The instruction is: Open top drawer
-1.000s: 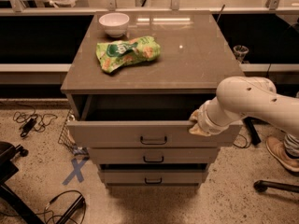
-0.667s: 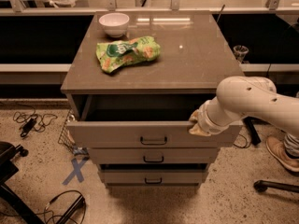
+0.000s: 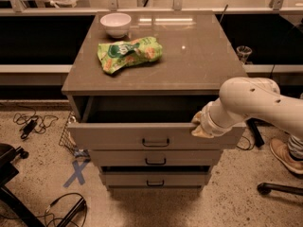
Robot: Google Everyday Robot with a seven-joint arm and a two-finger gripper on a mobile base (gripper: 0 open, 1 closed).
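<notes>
The top drawer (image 3: 118,136) of a grey-brown cabinet stands pulled out partway, its dark interior showing above the front. Its small dark bar handle (image 3: 155,142) sits at the middle of the front. Two narrower drawer fronts lie below, the bottom one slightly open. My gripper (image 3: 200,125) is at the drawer's right end, at the top edge of the front, on the end of my white arm (image 3: 251,103) that reaches in from the right.
A white bowl (image 3: 116,23) and a green snack bag (image 3: 129,53) sit on the cabinet top (image 3: 189,56). Cables (image 3: 28,124) and a blue tape cross (image 3: 75,172) lie on the floor at left. A chair base (image 3: 279,188) and a person's shoe (image 3: 284,155) are at right.
</notes>
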